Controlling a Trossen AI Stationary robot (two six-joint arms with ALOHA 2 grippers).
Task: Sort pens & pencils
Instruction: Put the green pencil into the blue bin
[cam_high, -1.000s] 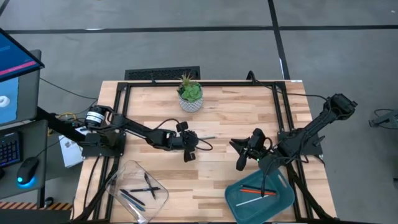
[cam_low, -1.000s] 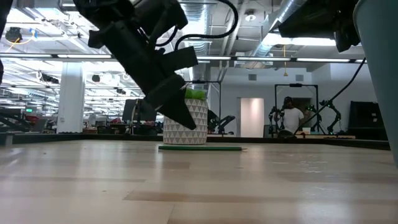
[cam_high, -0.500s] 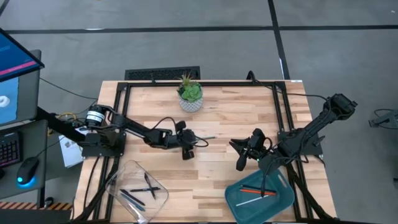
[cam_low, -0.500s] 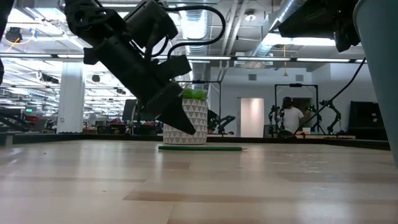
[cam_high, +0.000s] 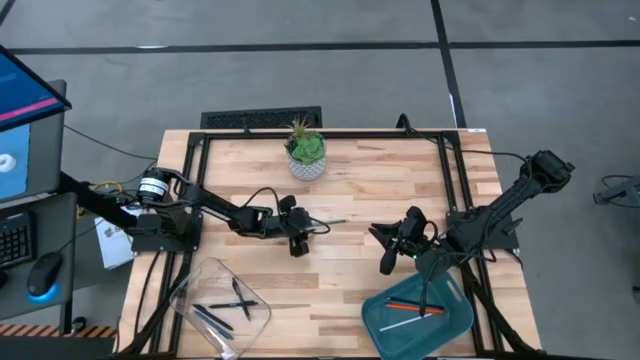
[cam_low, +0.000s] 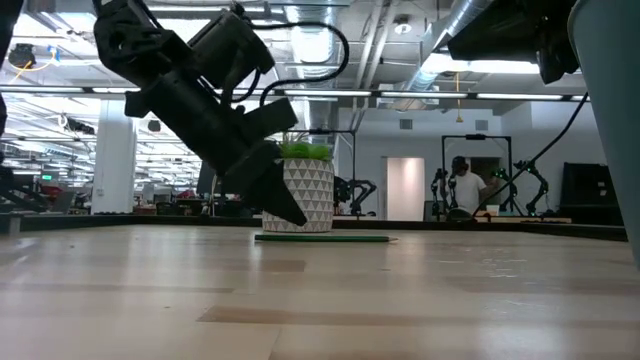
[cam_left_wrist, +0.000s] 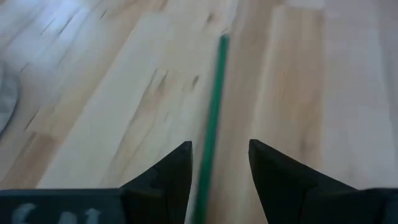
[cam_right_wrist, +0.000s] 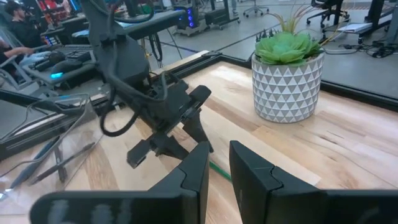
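A green pencil (cam_left_wrist: 214, 112) lies flat on the wooden table, right of my left gripper (cam_high: 303, 226) in the high view (cam_high: 328, 222). My left gripper (cam_left_wrist: 219, 148) is open and slants down low over the pencil's near end, one finger on each side, without plain contact. The low view shows it (cam_low: 285, 208) just above the pencil (cam_low: 322, 238). My right gripper (cam_high: 385, 250) waits open over the table's right half, above the teal tray (cam_high: 455, 322), which holds an orange-red stick (cam_high: 407, 304) and a white stick (cam_high: 402, 322). Dark pens (cam_high: 230, 305) lie in the clear tray (cam_high: 195, 280).
A potted succulent in a white patterned pot (cam_high: 306, 152) stands near the table's far edge, behind the pencil. A black cable (cam_high: 262, 198) loops off my left arm. Bare wood lies between the two grippers. Beyond the table a person (cam_low: 467, 185) stands in the room.
My left gripper has drawn back a little toward the table's left edge and sunk lower, its fingertips now close over the table by the green pencil. The pencil has stayed put. The right arm has kept still.
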